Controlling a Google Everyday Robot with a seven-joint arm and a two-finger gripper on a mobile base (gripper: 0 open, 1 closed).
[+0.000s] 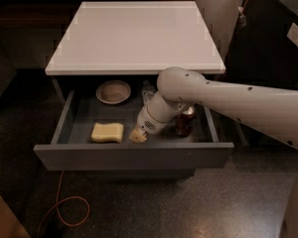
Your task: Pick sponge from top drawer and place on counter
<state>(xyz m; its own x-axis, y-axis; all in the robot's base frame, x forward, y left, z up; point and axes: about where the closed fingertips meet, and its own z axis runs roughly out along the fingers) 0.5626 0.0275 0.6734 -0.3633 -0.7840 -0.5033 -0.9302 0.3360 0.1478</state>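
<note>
The top drawer (134, 156) stands pulled open under the white counter (136, 33). The pale yellow sponge (108, 132) lies flat on the drawer floor at the front left. My gripper (137, 136) reaches down into the drawer from the right and hangs just to the right of the sponge, near the drawer floor. A small gap separates it from the sponge. My white arm (228, 108) crosses the drawer's right half.
A tan round bowl (113, 91) sits at the drawer's back left. A clear bottle (148, 91) lies behind my arm. A brown can (185, 120) stands at the right. An orange cable (64, 202) loops on the dark floor. A dark cabinet (273, 29) stands at the right.
</note>
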